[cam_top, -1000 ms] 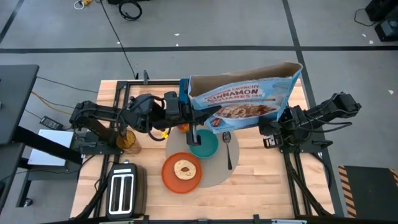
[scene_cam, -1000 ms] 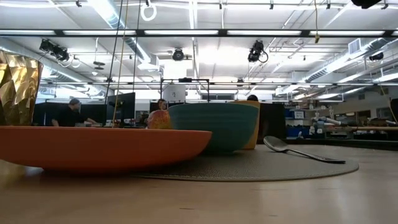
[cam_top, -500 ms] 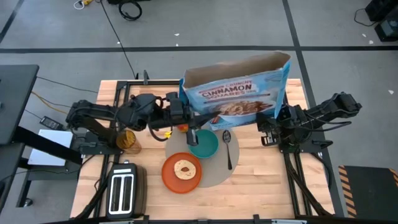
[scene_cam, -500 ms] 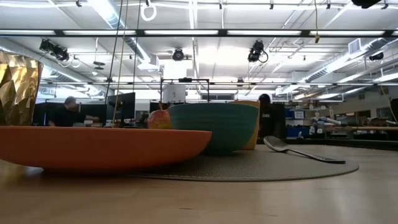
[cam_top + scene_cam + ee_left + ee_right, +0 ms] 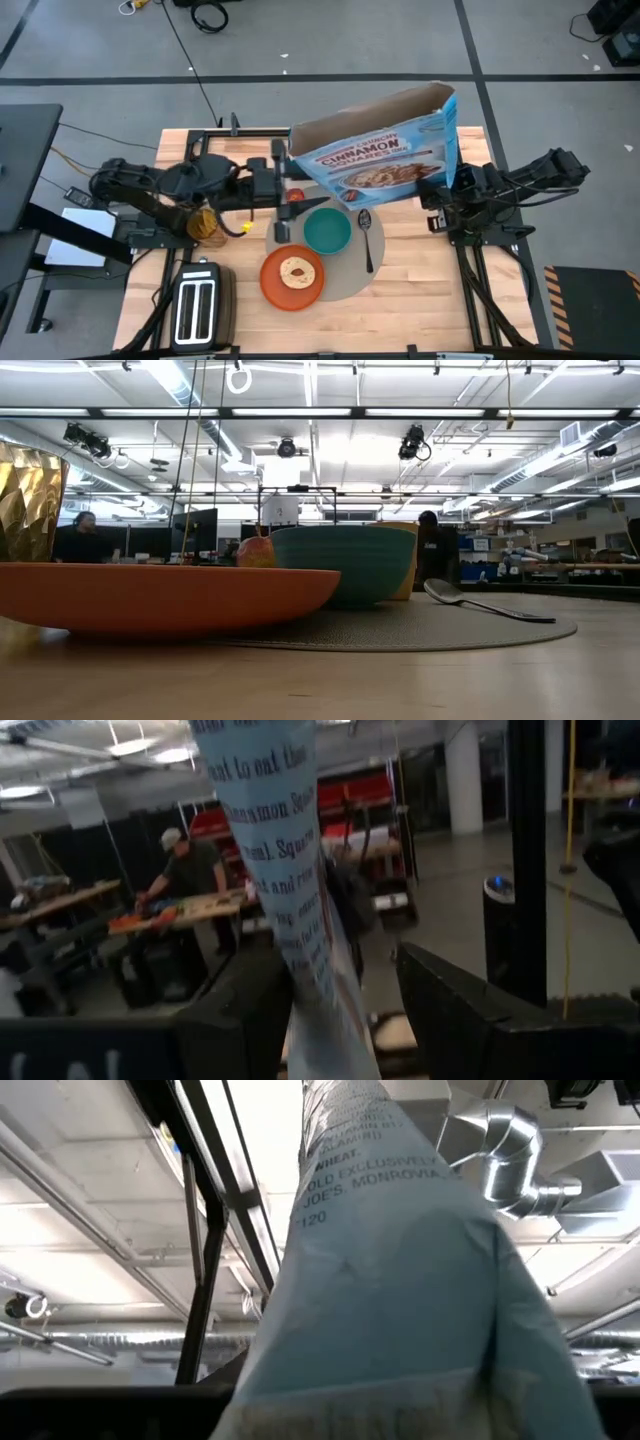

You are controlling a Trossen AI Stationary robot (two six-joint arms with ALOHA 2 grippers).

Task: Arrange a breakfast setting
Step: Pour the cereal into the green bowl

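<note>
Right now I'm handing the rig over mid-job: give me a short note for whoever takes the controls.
Right pincer alone pinches an end of the open cereal bag, held in the air behind the bowl.
On the mat: bowl, plate with the bread, spoon. Apple and cup stand behind the bowl.
Done: the dishes are laid.
Left: probably pour the cereal, then set the bag down.

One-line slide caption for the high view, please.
The right end effector alone holds the blue cereal bag raised over the teal bowl on the grey mat.
</note>
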